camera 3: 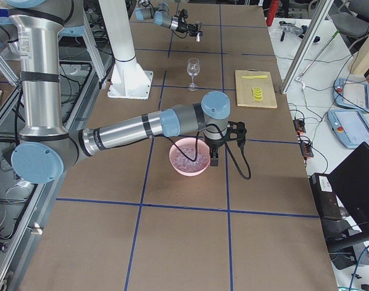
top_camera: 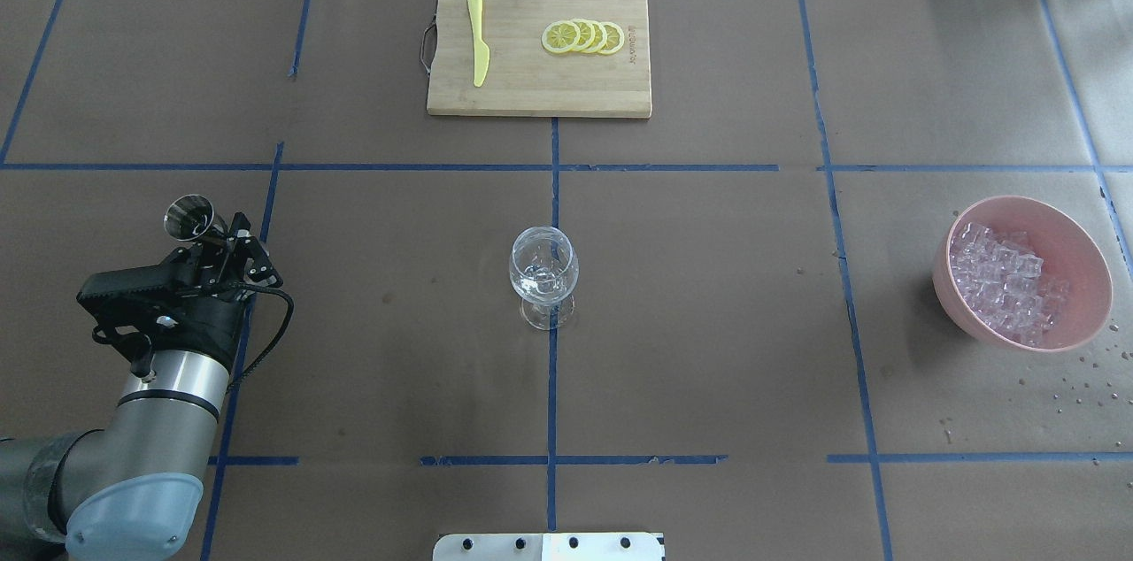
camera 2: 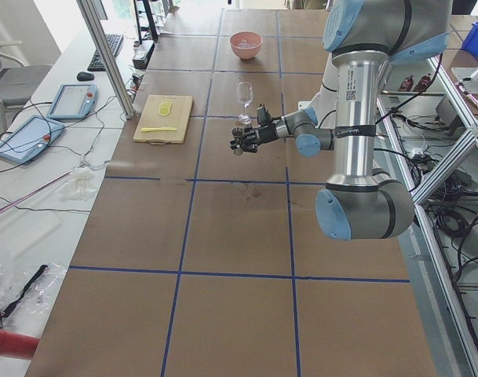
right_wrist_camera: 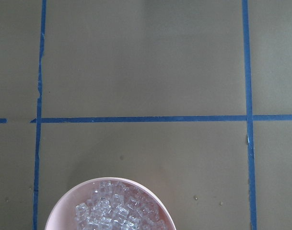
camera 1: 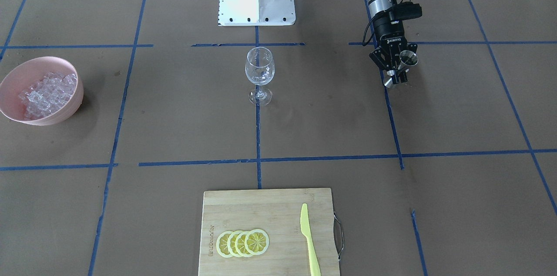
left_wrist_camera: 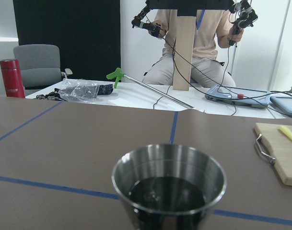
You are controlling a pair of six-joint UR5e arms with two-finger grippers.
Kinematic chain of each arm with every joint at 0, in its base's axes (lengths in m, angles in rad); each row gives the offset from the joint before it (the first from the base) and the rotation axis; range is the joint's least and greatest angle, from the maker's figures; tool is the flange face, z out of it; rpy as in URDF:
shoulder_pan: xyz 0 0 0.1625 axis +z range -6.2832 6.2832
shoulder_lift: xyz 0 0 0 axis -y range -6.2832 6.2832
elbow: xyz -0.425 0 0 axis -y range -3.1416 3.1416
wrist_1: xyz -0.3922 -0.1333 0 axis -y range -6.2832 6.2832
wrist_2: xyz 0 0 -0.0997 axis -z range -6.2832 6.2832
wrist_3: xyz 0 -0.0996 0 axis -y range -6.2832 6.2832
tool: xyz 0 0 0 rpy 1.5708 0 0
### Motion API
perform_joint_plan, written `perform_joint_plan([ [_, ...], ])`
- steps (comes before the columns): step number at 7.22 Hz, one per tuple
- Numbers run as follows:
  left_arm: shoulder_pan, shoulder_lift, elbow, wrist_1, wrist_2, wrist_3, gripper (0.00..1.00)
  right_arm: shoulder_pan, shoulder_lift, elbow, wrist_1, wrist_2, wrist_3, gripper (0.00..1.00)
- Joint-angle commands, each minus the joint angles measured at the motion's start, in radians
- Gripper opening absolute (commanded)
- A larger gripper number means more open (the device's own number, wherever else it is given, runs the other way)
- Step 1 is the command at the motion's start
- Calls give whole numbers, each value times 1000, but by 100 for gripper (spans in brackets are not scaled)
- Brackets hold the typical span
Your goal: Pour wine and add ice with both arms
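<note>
1. The left hand pinches a small polished-steel measuring cup at its waist, near the left edge of the worktop. The mouth faces up, seemingly so the dark liquid inside does not spill before pouring.
2. The clear stemmed wine glass stands upright mid-worktop, well apart from the cup, likely placed where both arms can reach it.
3. The ice, small glassy cubes, lies heaped in a smooth, round pink bowl near the right edge.
4. The right hand shows only in the side view, hanging just beside that bowl. Whether it is spread or pressed together cannot be told.
</note>
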Motion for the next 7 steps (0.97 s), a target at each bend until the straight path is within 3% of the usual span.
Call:
perform_joint_plan([
  [1, -24, -63, -22, -2, 0, 149, 0, -80, -6, 72, 1, -28, 133, 100],
  [3, -24, -142, -15, -30, -9, 205, 0, -168, -27, 147, 7, -81, 237, 100],
  [4, -24, -165, -15, -30, -9, 257, 0, -206, -74, 147, 102, -108, 287, 100],
  [5, -24, -190, -12, -30, -9, 318, 0, -270, -148, 141, 270, -186, 386, 100],
  [7, -21, -256, -10, -31, -11, 409, 0, -309, -217, 71, 480, -202, 463, 100],
])
